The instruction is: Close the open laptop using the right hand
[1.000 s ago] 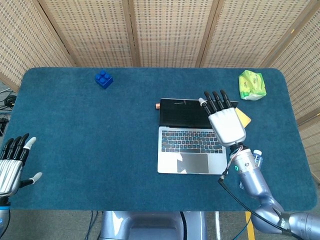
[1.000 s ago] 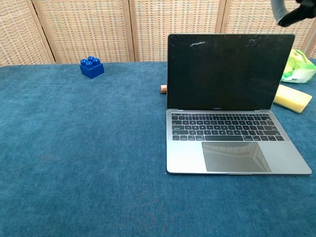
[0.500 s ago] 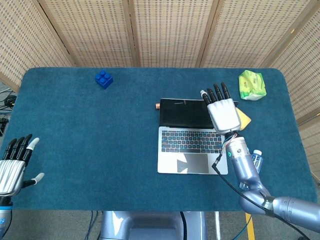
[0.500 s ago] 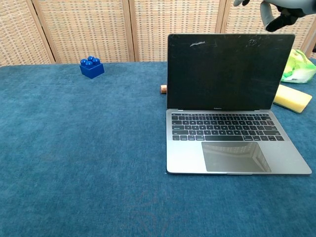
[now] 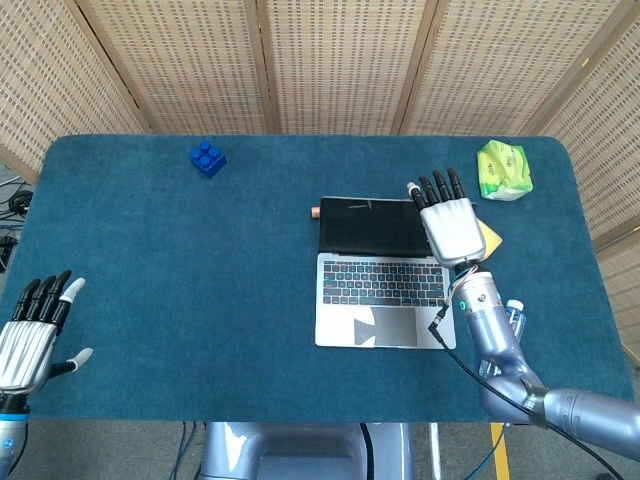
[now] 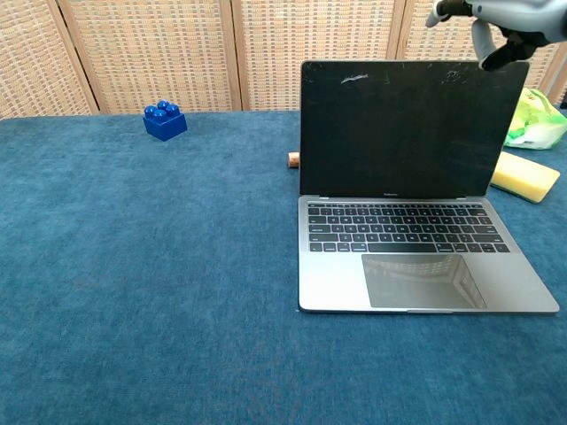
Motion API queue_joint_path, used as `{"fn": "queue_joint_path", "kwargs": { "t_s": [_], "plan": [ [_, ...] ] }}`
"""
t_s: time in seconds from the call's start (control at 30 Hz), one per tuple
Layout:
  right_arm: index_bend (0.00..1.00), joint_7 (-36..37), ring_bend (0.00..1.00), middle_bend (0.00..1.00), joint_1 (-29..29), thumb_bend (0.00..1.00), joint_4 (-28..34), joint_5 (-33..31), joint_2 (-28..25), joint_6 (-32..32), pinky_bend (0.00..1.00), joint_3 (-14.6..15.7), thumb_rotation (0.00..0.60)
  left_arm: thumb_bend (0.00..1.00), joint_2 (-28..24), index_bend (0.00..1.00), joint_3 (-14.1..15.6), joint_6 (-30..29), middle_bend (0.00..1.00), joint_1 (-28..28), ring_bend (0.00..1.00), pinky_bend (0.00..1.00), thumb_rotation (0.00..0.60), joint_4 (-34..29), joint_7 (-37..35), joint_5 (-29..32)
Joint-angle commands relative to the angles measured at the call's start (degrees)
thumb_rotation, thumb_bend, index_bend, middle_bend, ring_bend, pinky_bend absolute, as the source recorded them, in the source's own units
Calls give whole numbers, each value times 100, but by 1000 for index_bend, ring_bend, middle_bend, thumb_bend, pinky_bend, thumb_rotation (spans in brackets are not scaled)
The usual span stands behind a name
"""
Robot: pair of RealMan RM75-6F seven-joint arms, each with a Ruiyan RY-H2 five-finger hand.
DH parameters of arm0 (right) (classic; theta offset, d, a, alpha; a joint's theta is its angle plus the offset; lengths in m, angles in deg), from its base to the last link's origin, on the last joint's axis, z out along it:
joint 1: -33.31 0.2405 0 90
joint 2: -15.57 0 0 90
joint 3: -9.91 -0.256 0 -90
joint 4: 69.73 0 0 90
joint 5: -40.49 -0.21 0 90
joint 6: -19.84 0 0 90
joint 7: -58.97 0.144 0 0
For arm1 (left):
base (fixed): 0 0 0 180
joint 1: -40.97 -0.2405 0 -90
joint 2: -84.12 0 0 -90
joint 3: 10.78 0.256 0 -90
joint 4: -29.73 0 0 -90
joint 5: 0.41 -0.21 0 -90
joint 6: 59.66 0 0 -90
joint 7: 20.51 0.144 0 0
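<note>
The grey laptop (image 5: pixel 375 285) (image 6: pixel 403 221) stands open on the blue table, its dark screen upright. My right hand (image 5: pixel 447 222) (image 6: pixel 509 19) hovers flat over the screen's top right corner, fingers half bent and apart, holding nothing. In the chest view only its underside shows above the lid's upper edge; I cannot tell whether it touches the lid. My left hand (image 5: pixel 28 335) is open at the table's near left edge, far from the laptop.
A blue block (image 5: pixel 207 158) (image 6: pixel 165 120) sits far left at the back. A green packet (image 5: pixel 504 169) (image 6: pixel 536 119) and a yellow sponge (image 5: pixel 487 235) (image 6: pixel 524 176) lie right of the laptop. A small copper object (image 6: pixel 293 159) lies behind its left side. A plastic bottle (image 5: pixel 513 320) sits by my right forearm.
My right hand has moved a little away from me, still over the screen's top right corner, and has come down further into the chest view. The laptop screen has not moved.
</note>
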Motion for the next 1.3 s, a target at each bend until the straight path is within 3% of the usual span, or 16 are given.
{"fn": "queue_joint_path", "kwargs": {
  "t_s": [0.03, 0.4, 1.3],
  "plan": [
    [125, 27, 50, 123, 30, 1000, -65, -28, 37, 0, 37, 35, 600, 69, 6, 0, 8, 21, 0, 8, 0, 0, 600, 2, 12, 3],
    [125, 261, 0, 91, 95, 1000, -289, 44, 146, -28, 37, 159, 600, 72, 45, 0, 36, 41, 0, 24, 0, 0, 600, 17, 43, -32],
    [194, -35, 32, 230, 480, 1000, -618, -295, 271, -76, 37, 232, 600, 73, 105, 0, 81, 130, 0, 72, 0, 0, 600, 60, 110, -42]
  ]
}}
